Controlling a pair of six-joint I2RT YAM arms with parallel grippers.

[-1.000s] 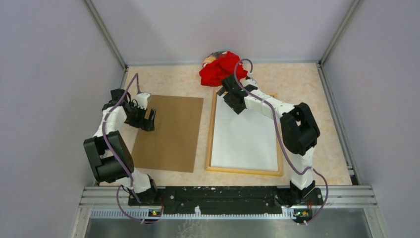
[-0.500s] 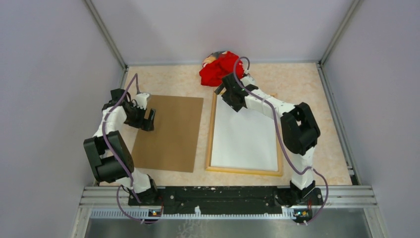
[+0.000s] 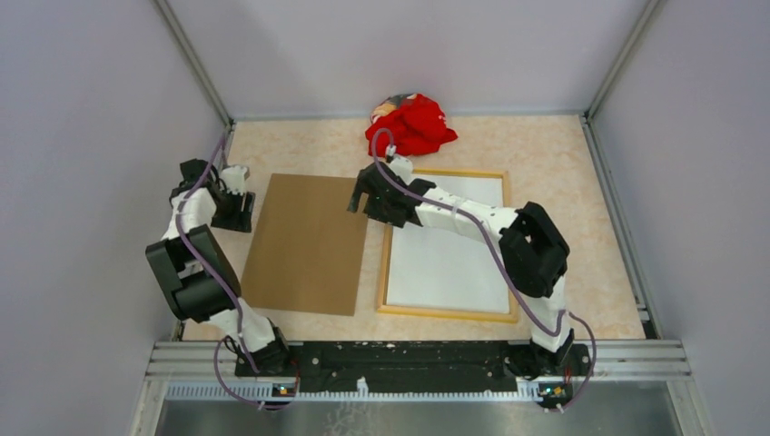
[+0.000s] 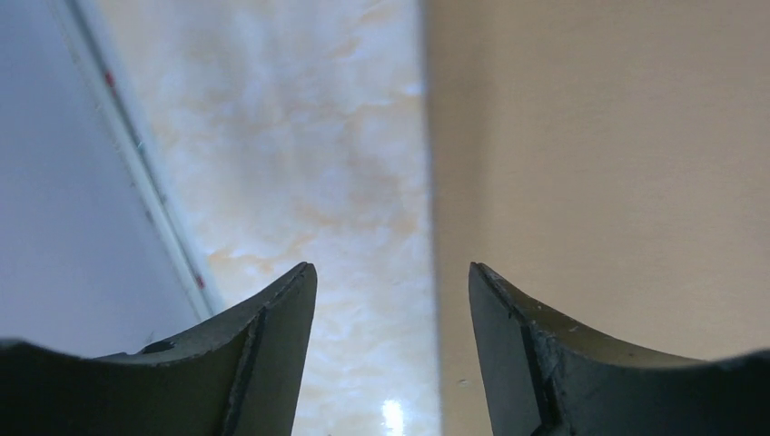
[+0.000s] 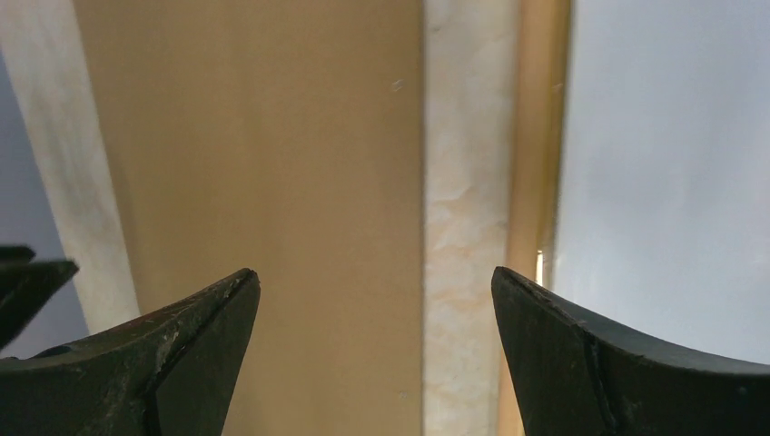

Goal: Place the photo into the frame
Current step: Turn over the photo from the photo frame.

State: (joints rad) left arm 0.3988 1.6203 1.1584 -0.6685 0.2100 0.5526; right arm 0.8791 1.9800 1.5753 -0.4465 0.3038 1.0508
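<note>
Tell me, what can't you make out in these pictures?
- Top view: the photo lies white side up, its print hidden underneath.
- Top view: the frame shows pale wood around a white centre; its front faces the table.
- Top view: the red cloth partly covers something unidentifiable.

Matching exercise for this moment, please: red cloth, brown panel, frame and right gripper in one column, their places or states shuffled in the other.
Things
1. red cloth
2. brown panel
3. frame
4. right gripper

Places or states
A. flat on the table, left of the frame
B. open, above the bare strip between panel and frame
C. bunched at the far edge of the table
D. pale wood, on the right half of the table

Pairs: 1-C, 2-A, 3-D, 4-B
</note>
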